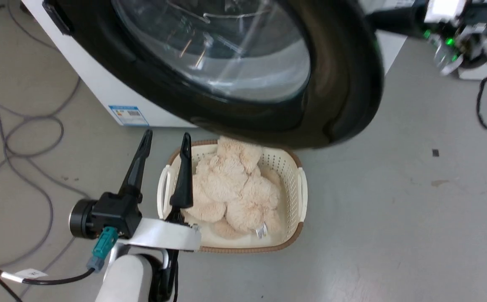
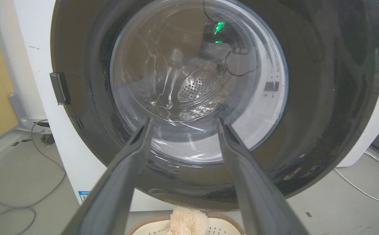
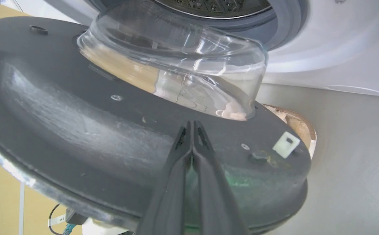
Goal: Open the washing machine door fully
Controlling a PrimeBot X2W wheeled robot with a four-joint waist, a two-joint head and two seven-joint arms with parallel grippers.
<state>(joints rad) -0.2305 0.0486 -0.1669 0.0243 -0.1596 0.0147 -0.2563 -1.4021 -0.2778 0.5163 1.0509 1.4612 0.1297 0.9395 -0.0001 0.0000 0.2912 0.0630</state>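
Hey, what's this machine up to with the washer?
A two-armed robot is working on the washing machine door, which stands partly open from the washing machine. The right gripper, shut, has its fingertips at the door's dark inner face beside the glass bowl, seemingly pushing outward. The left gripper is open and holds nothing, near a basket holding a fluffy cream toy.

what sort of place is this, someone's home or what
Likely a lab or test space, not a home: a white front-loading washing machine on bare grey floor, loose grey cables trailing across it, a cream plastic laundry basket in front.
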